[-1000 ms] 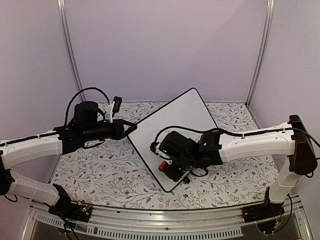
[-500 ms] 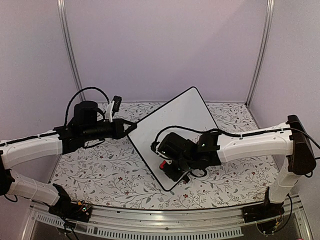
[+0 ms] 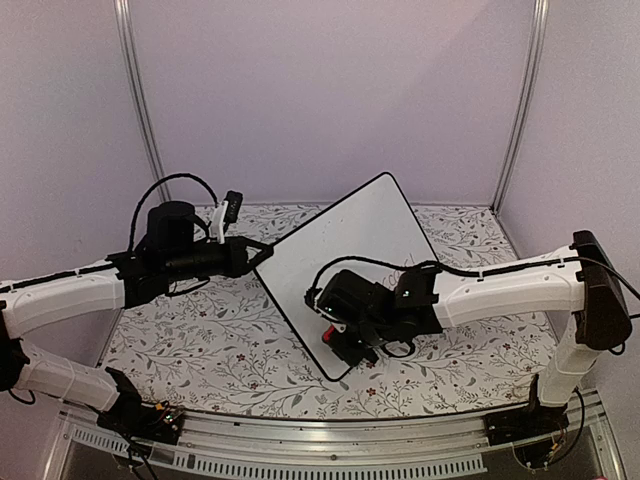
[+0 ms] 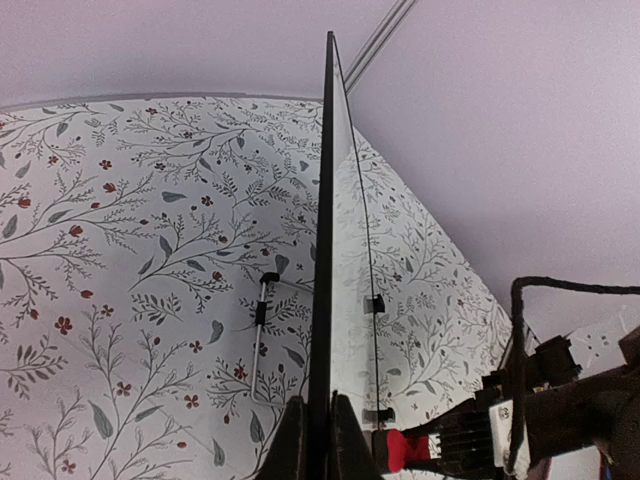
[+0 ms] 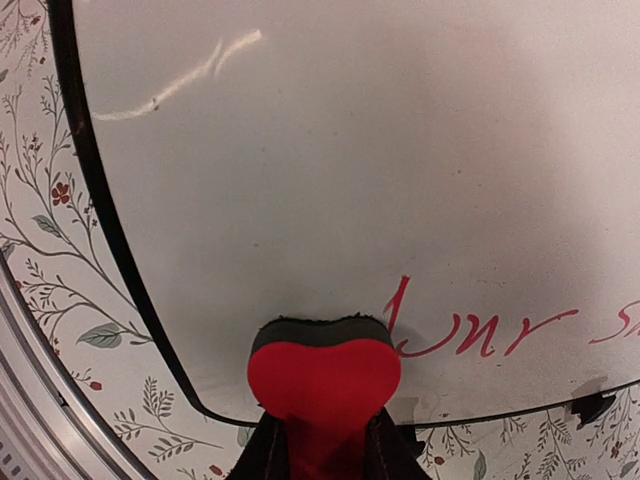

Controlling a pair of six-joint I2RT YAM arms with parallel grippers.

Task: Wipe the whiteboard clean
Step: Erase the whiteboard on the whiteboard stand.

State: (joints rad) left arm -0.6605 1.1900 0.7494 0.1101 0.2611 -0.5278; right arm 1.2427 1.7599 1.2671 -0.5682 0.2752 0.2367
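The whiteboard (image 3: 345, 250) stands tilted on the flowered table, glossy white with a thin black rim. My left gripper (image 3: 256, 255) is shut on its left edge; in the left wrist view the board (image 4: 340, 250) is seen edge-on between my closed jaws (image 4: 319, 435). My right gripper (image 3: 335, 335) is shut on a red eraser (image 5: 323, 375) whose dark felt presses on the board's face (image 5: 350, 170) near the lower corner. Red handwriting (image 5: 480, 330) runs just right of the eraser. The eraser also shows in the left wrist view (image 4: 405, 450).
The board's wire stand (image 4: 258, 340) rests on the flowered tablecloth (image 3: 200, 340) behind it. Lilac walls and metal posts (image 3: 140, 100) close the back and sides. The table's metal front rail (image 3: 300, 450) lies along the near edge.
My right gripper with the eraser has slid a little down and right along the board toward its lower corner. The left arm and the board have stayed still.
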